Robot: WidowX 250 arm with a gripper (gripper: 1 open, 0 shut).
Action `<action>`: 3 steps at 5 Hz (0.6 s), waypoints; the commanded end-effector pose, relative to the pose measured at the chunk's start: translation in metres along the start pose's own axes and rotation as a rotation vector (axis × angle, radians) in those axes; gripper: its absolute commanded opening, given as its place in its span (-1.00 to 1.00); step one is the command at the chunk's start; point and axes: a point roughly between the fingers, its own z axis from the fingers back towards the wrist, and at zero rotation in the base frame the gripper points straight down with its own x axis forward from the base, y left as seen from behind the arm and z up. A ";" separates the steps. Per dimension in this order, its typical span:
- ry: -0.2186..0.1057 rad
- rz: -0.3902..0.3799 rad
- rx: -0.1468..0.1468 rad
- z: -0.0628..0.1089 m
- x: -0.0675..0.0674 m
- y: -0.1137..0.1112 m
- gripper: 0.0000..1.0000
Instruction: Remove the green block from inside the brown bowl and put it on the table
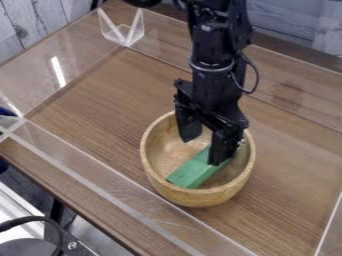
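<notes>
Near-right on bench [94, 100]: pincer [205, 140] open, pointing down into brown bowl [163, 172], fingers straddling far end of green block [194, 174]

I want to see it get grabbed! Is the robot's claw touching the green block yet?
Cannot tell. In the camera view the open gripper reaches into the brown bowl around the green block, but its fingers hide any contact or gap.
</notes>
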 end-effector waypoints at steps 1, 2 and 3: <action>-0.055 0.000 0.012 0.011 0.008 0.003 1.00; -0.050 0.002 0.011 0.009 0.008 0.004 1.00; -0.037 -0.001 0.010 0.000 0.009 0.005 1.00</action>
